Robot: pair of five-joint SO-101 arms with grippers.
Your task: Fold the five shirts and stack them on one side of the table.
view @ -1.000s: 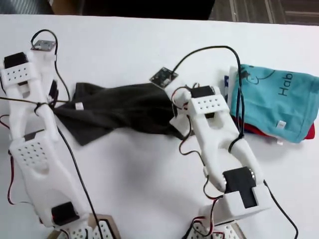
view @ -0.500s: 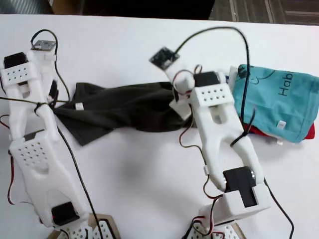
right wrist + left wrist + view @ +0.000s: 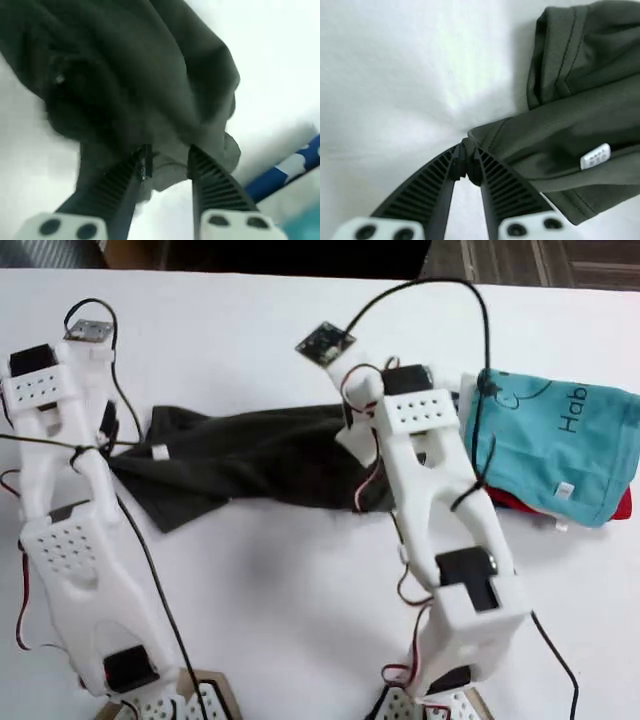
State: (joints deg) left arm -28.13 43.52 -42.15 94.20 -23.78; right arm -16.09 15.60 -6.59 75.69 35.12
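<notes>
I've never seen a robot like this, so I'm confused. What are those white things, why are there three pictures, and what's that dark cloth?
Those white things are two robot arms, left arm and right arm, at a white table. One picture looks down from above. The other two come from a camera on each arm's wrist, showing its gripper up close. The dark shirt lies crumpled between them. The left gripper pinches its edge. The right gripper is at its other end; I can't tell if it squeezes. Beside it sits a stack of folded shirts, teal on top.
</notes>
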